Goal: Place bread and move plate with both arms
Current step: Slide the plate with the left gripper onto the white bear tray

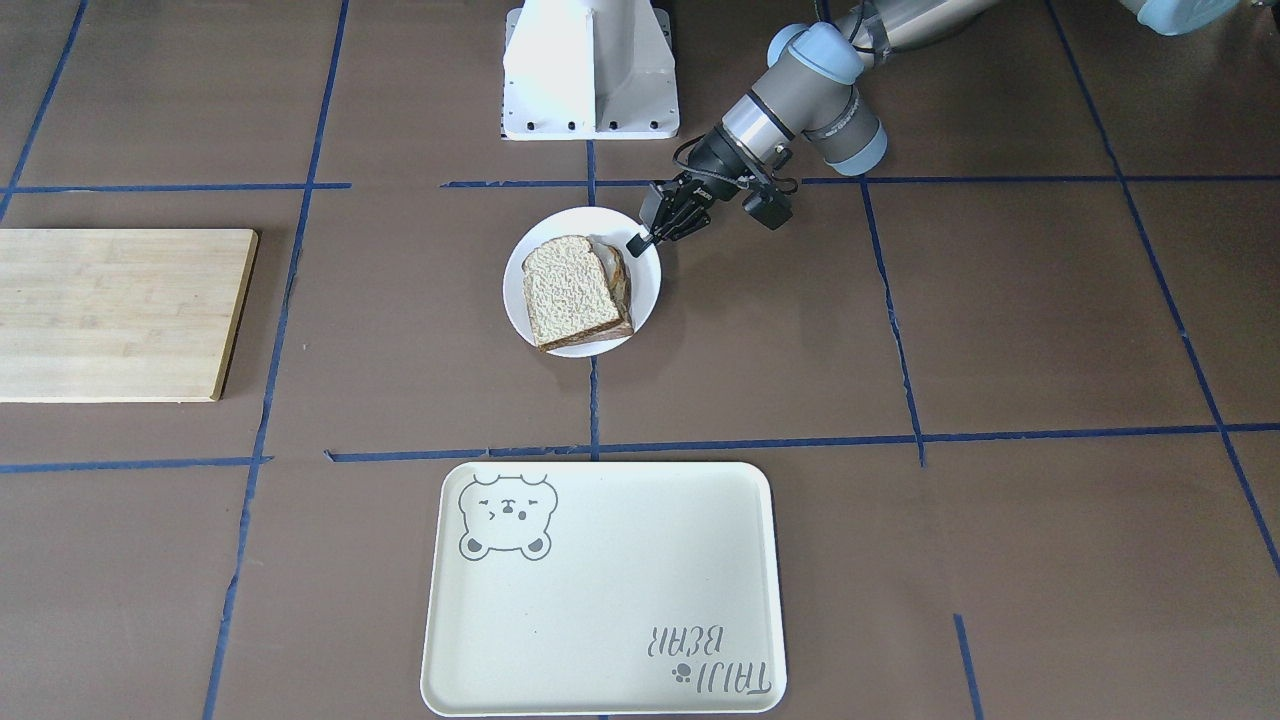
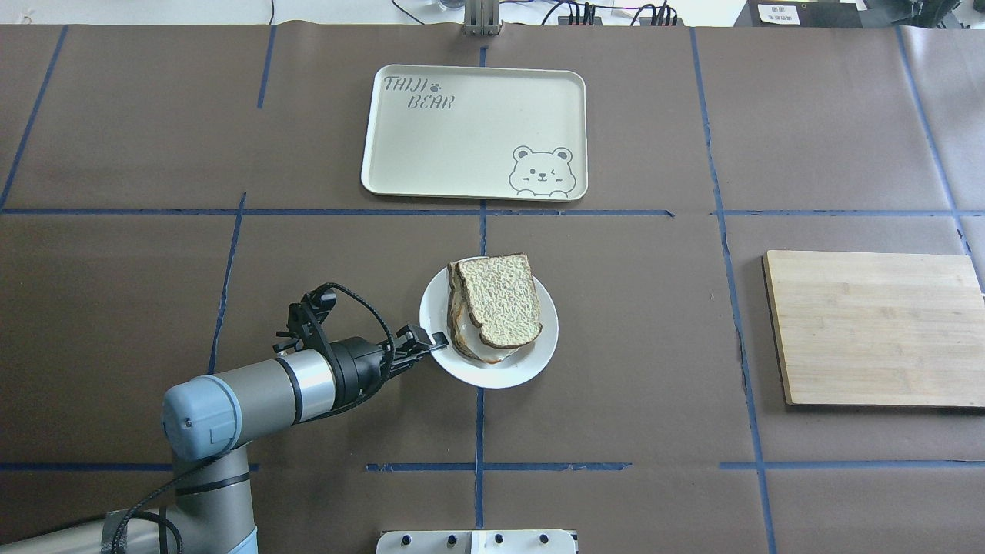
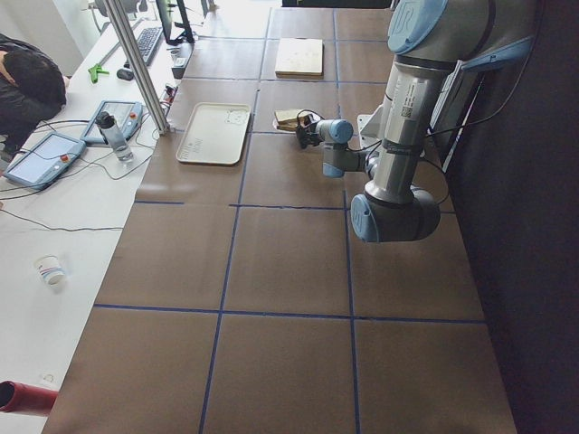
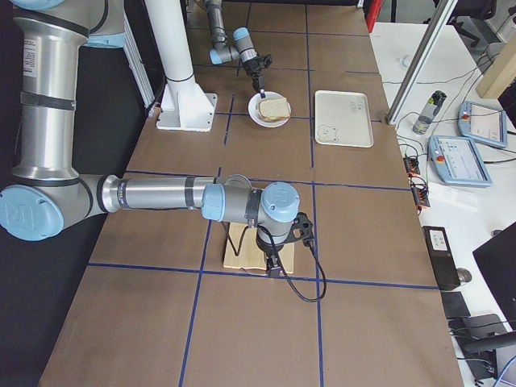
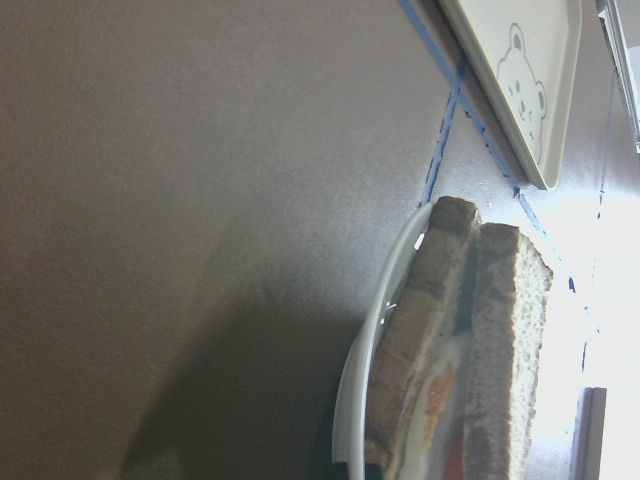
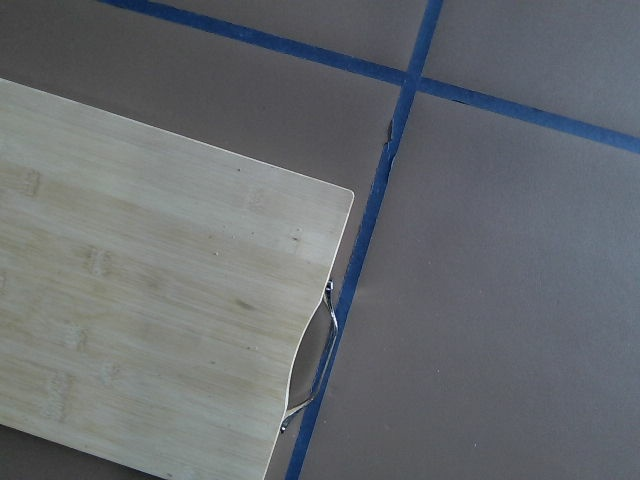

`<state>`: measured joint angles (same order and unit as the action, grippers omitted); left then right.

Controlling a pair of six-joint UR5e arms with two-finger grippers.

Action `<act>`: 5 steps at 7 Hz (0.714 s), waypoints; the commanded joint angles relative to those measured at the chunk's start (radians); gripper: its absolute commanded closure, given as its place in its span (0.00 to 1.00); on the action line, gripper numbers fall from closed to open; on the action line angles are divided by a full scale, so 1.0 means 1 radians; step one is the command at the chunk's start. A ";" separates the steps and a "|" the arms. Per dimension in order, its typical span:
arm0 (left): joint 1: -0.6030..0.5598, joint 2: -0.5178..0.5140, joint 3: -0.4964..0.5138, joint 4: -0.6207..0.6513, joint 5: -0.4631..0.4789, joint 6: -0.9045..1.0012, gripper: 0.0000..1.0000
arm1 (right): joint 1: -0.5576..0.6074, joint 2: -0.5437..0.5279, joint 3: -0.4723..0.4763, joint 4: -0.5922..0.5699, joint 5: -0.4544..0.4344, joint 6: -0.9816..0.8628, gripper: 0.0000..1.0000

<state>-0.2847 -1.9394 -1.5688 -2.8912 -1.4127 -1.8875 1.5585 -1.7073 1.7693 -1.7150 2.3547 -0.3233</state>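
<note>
Bright even indoor light, soft faint shadows, left wrist view glare-washed on its right, close plate [image 5: 352, 400] blurred

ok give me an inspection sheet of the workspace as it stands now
surface: brown table gridded with blue tape, no spills seen
job's things: bread lies on a second slice, both on the plate
clutter: bear tray beyond the plate; bamboo cutting board on the robot's right
end effectors: left end effector at the plate's rim, grip cannot be told; right end effector over the cutting board, state cannot be told
cables: black cable loops off the left wrist
surroundings: tablets and bottle at the side desk
</note>
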 commanded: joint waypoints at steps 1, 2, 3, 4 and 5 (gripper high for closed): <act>-0.051 -0.003 0.001 -0.060 0.017 -0.090 0.97 | 0.000 0.000 -0.001 0.000 0.000 0.001 0.00; -0.103 -0.016 0.009 -0.060 0.017 -0.151 0.96 | 0.000 0.000 -0.001 0.000 0.000 0.001 0.00; -0.154 -0.071 0.089 -0.060 0.017 -0.168 0.96 | 0.000 0.000 -0.001 0.000 0.000 0.001 0.00; -0.213 -0.157 0.201 -0.060 0.015 -0.211 0.96 | 0.000 0.000 -0.001 0.000 0.002 0.001 0.00; -0.267 -0.240 0.324 -0.063 0.015 -0.261 0.96 | 0.000 0.000 -0.001 0.000 0.000 0.001 0.00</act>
<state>-0.4877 -2.0869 -1.3767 -2.9519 -1.3970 -2.0945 1.5585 -1.7073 1.7687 -1.7150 2.3554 -0.3222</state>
